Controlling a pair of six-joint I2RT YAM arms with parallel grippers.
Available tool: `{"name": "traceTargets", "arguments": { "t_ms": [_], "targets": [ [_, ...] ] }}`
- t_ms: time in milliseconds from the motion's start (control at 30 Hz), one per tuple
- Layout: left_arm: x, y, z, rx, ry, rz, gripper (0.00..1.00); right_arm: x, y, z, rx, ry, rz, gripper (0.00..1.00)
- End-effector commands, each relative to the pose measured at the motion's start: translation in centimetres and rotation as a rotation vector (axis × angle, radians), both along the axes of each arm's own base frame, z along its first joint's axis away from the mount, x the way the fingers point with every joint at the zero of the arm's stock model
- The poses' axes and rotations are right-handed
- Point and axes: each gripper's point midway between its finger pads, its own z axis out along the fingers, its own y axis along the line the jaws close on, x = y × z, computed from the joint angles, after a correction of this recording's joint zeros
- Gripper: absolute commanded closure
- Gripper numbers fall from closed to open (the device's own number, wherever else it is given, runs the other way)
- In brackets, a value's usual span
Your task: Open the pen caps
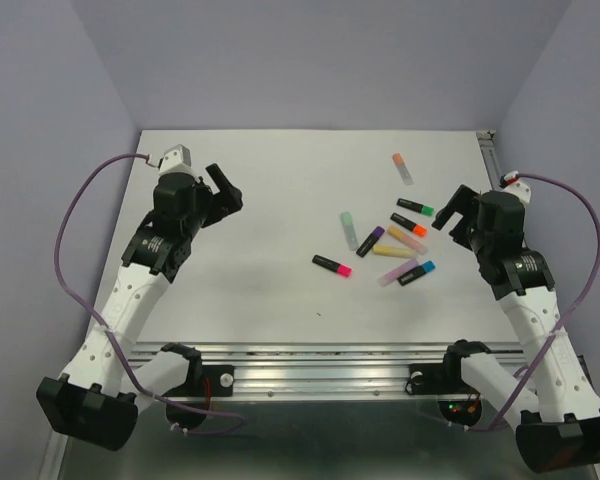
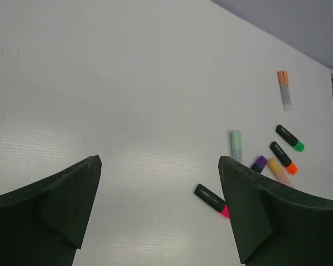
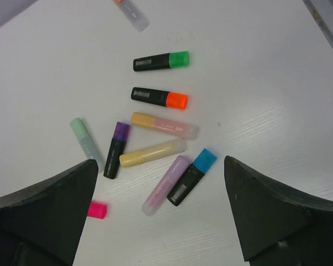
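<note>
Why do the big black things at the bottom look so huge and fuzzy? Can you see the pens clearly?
Right wrist view: the right hand sits right by the lens, so it looks huge and slightly soft-edged, while the pens are sharp. Left wrist view: same for the left hand, and the pens look tiny. Top view: even light, faint shadows, no strong glare.

- Right wrist view: the pink-capped pen [image 3: 97,210] shows only its pink end. Its barrel is behind a finger [image 3: 50,210] of the right gripper [image 3: 160,160].
- Same view: the orange-capped pastel pen [image 3: 134,14] is cut by the top edge.
- Left wrist view: a finger [image 2: 266,221] of the left gripper [image 2: 160,159] covers most of the purple-capped pen [image 2: 259,163], 1 end of the peach pastel pen [image 2: 277,169] and part of the pink cap.
- White labels [image 3: 150,64] on the black barrels are too small to read.
</note>
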Motion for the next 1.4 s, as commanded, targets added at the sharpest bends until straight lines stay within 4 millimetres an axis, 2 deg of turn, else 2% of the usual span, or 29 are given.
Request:
{"name": "traceTargets", "arguments": {
  "t_ms": [0,133,200,267,333,367,433,467,567,667,700,733,767,800,833,867,900,1067,1233,1367],
  "targets": [
    [-0.2,1.1,1.9,0.008,-0.063,0.043,0.01,1.0,0.6,0.9,-0.014,-0.066,0.059,0.0],
    [-0.3,1.3,2.0,-0.001,-0.063,0.055,0.01,1.0,1.0,1.9,-0.037,-0.094,0.108,0.0],
    [-0.4,1.5,1.8,-0.005,-0.055,0.074,0.01,0.7,0.7,1.8,-0.018,-0.085,0.068,0.0],
    [-0.6,2.7,0.5,-0.015,-0.01,0.165,0.01,0.6,0.5,2.1,-0.002,-0.092,0.045,0.0],
    [-0.9,3.0,-1.1,-0.014,0.025,0.189,0.01,0.8,1.7,2.3,-0.016,-0.092,0.137,0.0],
    [-0.9,2.8,-1.5,-0.026,0.034,0.187,0.01,0.9,3.2,1.9,0.009,-0.076,0.222,0.0],
    [-1.0,1.8,-2.2,-0.04,0.053,0.131,0.01,0.9,4.5,1.7,0.013,-0.062,0.316,0.0],
    [-1.0,1.4,-2.5,-0.037,0.066,0.111,0.01,0.6,6.1,1.6,0.032,-0.06,0.416,0.0],
    [-1.2,1.3,-3.9,-0.028,0.103,0.098,0.01,0.4,8.8,0.7,0.1,-0.02,0.557,0.0],
    [-1.5,1.9,-5.2,-0.004,0.134,0.126,0.01,0.4,11.0,-1.7,0.144,0.055,0.651,0.0],
    [-1.6,1.8,-5.6,-0.002,0.144,0.122,0.01,0.2,12.9,-2.9,0.129,0.09,0.708,0.0],
    [-1.6,1.7,-5.7,-0.005,0.149,0.116,0.01,0.6,13.0,-3.7,0.057,0.1,0.68,0.0],
    [-1.7,1.7,-5.8,-0.006,0.15,0.113,0.01,0.5,14.2,-4.4,0.007,0.113,0.707,0.0],
    [-1.7,1.6,-5.9,-0.004,0.153,0.107,0.01,-0.4,17.7,-5.5,-0.049,0.128,0.816,0.0],
    [-1.7,1.5,-6.0,-0.003,0.156,0.104,0.01,-0.8,18.7,-5.3,-0.084,0.107,0.851,0.0],
    [-1.7,1.5,-6.0,-0.003,0.156,0.104,0.01,-0.9,20.7,-6.4,-0.13,0.13,0.928,0.0],
    [-1.8,1.5,-6.1,0.0,0.159,0.101,0.01,-0.8,21.5,-6.7,-0.146,0.137,0.969,0.0],
    [-1.9,1.6,-6.5,0.003,0.165,0.1,0.01,0.5,23.5,-11.8,-0.263,0.212,1.093,0.0],
    [-1.8,1.2,-7.1,0.006,0.184,0.08,0.01,0.8,25.2,-14.3,-0.353,0.21,1.199,0.0],
    [-1.8,1.1,-7.5,0.007,0.203,0.076,0.01,0.9,26.1,-14.9,-0.378,0.189,1.237,0.0]
  ]
}}
